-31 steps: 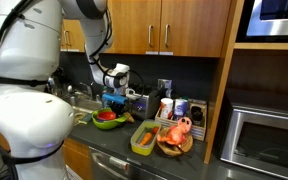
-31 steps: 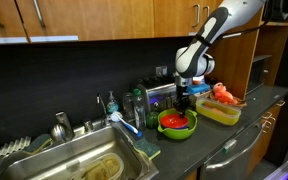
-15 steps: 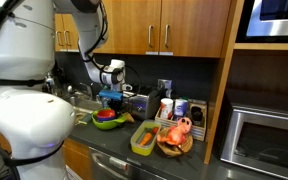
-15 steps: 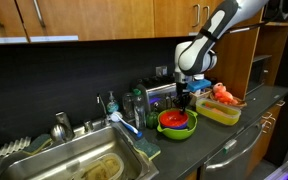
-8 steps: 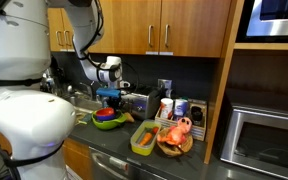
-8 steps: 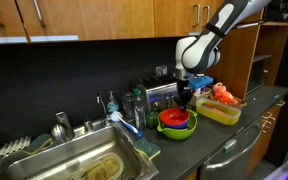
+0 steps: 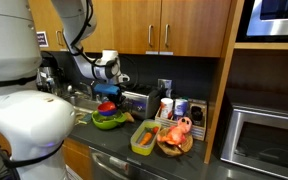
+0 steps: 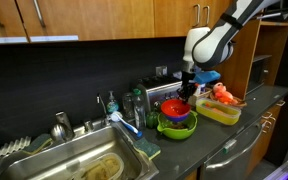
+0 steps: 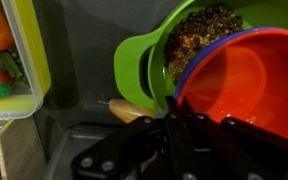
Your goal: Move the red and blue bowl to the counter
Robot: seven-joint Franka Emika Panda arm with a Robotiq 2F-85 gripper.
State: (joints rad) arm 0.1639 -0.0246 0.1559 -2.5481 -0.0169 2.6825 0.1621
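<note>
- The gripper (image 9: 177, 112) comes in from the bottom of the wrist view. Its two fingers are pinched tight on the rim of the red and blue bowl (image 9: 246, 80).
- This bowl is red inside and has a blue edge. It is empty.
- In an exterior view the red and blue bowl (image 8: 174, 107) hangs from the gripper (image 8: 185, 97), tipped a little, just over the green bowl (image 8: 177, 127). It is not on the counter (image 8: 224, 140). It is hard to see if the two bowls touch.
- The green bowl (image 9: 144, 60) is bigger and sits on the dark counter (image 9: 84, 50). It has dark brown crumbly stuff (image 9: 199, 45) in it.
- A yellow tray (image 9: 39, 50) lies on the counter, a little way from the green bowl. It holds orange and red toy food.
- In an exterior view the sink (image 8: 84, 165) is near the camera, on the other side of the green bowl from the tray (image 8: 219, 112).
- In an exterior view the big white arm (image 7: 19, 120) fills the near side. Past it are the green bowl (image 7: 109, 123) and the red and blue bowl (image 7: 106, 107) above it.
- Farther off in that view a microwave (image 7: 269, 140) stands by the end of the counter.
- Wooden cupboards (image 8: 104, 15) hang on the wall at the back.
</note>
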